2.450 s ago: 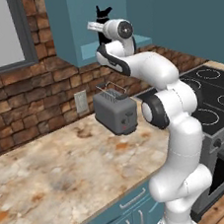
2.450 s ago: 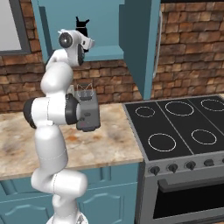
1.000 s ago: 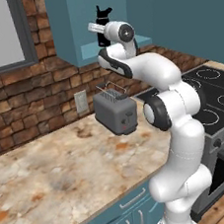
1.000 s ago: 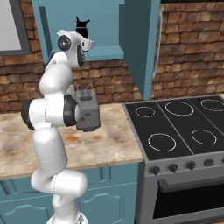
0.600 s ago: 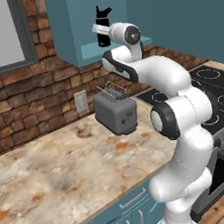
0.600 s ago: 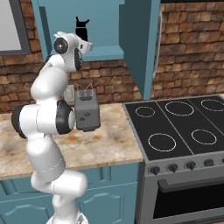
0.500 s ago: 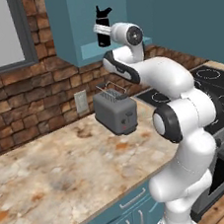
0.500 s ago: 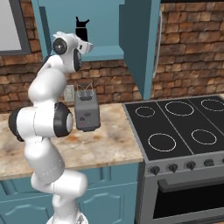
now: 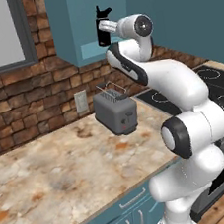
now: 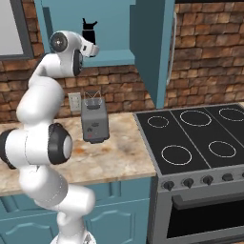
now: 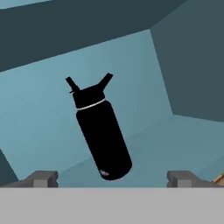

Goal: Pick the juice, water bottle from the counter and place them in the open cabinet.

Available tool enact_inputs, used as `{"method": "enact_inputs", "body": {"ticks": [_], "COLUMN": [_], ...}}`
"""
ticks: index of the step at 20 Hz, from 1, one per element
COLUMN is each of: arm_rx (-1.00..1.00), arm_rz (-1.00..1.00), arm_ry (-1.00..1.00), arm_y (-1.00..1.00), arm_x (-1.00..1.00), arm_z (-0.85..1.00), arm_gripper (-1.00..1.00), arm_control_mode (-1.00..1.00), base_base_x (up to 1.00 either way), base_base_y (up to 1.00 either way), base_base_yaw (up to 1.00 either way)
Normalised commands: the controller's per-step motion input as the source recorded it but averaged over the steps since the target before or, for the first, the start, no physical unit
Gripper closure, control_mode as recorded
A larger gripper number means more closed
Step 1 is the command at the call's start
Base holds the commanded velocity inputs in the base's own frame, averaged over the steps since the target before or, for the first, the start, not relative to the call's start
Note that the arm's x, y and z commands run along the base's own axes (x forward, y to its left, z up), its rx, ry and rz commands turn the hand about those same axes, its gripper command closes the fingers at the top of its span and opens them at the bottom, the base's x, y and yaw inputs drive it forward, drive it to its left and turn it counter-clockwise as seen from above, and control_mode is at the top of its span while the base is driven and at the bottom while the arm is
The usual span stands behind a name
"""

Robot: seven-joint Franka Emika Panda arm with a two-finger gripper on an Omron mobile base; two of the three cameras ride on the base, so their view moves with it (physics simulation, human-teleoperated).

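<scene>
Arm reared high, wrist level — gripper (image 11: 112,178) with jaws spread wide, gripping nothing.

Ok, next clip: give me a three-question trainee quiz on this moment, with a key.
1. True or false: the gripper is shut on the water bottle.
2. Where does the water bottle stand? A) on the counter B) in the open cabinet C) on the stove
3. Fill in: the grey appliance on the counter below the cabinet is a ____.

Key: 1 false, the jaws stand open and apart from the bottle; 2 B; 3 toaster.
</scene>
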Motion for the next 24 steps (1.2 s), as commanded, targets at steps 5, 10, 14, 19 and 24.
{"method": "enact_inputs", "body": {"ticks": [5,10,14,19,24], "arm_rx": [0.00,0.00,0.00,0.00,0.00], "arm_rz": [0.00,0.00,0.00,0.00,0.00], "arm_ry": [0.26,0.17,0.13,0.13,0.21], "arm_y": [-0.18,-0.06,-0.01,0.00,0.00], "arm_x": [-0.25,-0.52,-0.77,-0.86,-0.82], "arm_z": [0.00,0.00,0.00,-0.04,-0.35], "arm_gripper": [-1.00,-1.00,-1.00,-1.00,-1.00], "arm_control_mode": [-1.00,-1.00,-1.00,-1.00,-1.00], "base_base_x": [0.00,0.00,0.00,0.00,0.00], "base_base_y": [0.00,0.00,0.00,0.00,0.00], "base_base_yaw": [0.00,0.00,0.00,0.00,0.00]}}
